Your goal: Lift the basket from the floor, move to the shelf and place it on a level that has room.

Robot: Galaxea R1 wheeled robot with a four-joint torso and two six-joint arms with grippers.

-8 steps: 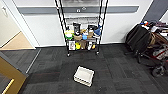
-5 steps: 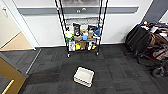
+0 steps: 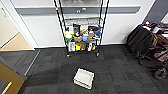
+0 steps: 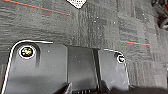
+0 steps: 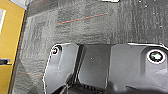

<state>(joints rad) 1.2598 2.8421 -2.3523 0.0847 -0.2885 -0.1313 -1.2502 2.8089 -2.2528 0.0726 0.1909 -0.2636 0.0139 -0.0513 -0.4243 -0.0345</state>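
The basket (image 3: 84,78) lies on the dark carpet in the head view, cream-white inside, turned a little askew. Behind it, against the white wall, stands the shelf (image 3: 82,30), a black-posted wire rack on small casters. Its two lower tiers are crowded with small colourful items. The level (image 3: 82,19) above them is a grey mesh tier that looks bare. In the left wrist view a speckled corner of the basket (image 4: 76,3) shows on the carpet beyond the robot's dark plate.
A chair draped with dark jackets and bags (image 3: 142,40) stands at the right, with a wheel (image 3: 160,73) low beside it. A yellow-brown panel (image 3: 10,77) juts in at the lower left; it also appears as the yellow panel (image 5: 10,37). An open doorway (image 3: 12,42) lies far left.
The whole head picture has shifted slightly, with the basket a touch lower in frame, so the camera has moved a little. Nothing in the room has moved.
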